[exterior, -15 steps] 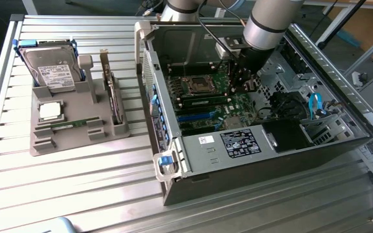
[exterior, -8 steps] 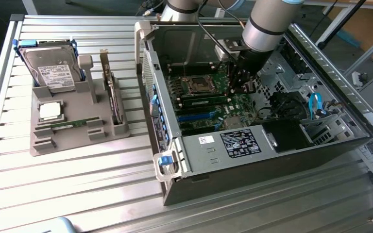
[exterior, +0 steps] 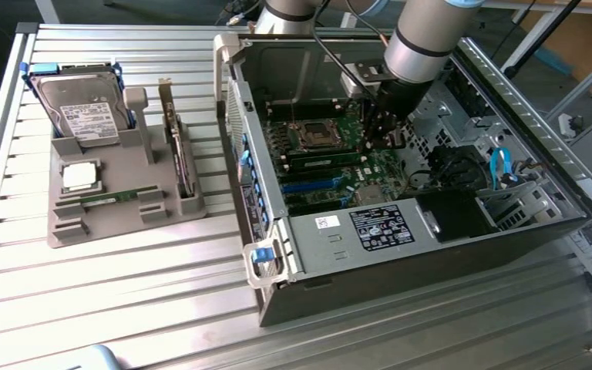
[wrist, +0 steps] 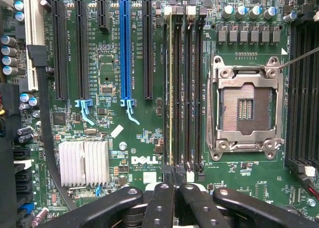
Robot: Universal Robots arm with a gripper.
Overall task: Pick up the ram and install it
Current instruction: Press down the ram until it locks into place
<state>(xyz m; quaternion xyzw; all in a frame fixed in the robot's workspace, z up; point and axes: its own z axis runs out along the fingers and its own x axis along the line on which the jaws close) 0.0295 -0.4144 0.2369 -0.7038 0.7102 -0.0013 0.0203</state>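
The ram (wrist: 171, 88) stands on edge in the outermost of the four memory slots (wrist: 192, 88), just beside the empty processor socket (wrist: 244, 108). In the exterior view it is a green strip (exterior: 322, 159) on the board inside the open computer case (exterior: 275, 254). My gripper (wrist: 174, 188) hangs directly over one end of the stick, down inside the case (exterior: 384, 139). It is not clamped on the stick; I cannot tell whether it is pressing on it or free of it.

I judge this to be the install step, with pick-up done and the stick in its slot. Whether it is fully seated I cannot say, as the latches at the slot ends are too small to read. Seating calls for a straight push along the slot's line, since a tilted stick would bind.

Outside the case, toward the exterior view's left, the grey parts tray (exterior: 121, 223) holds a hard drive (exterior: 85, 108) propped at its back, a square silver processor (exterior: 80, 176) and an expansion card (exterior: 179, 154) standing upright. A thin green strip (exterior: 109, 198) lies in a front groove. I cannot tell what it is.
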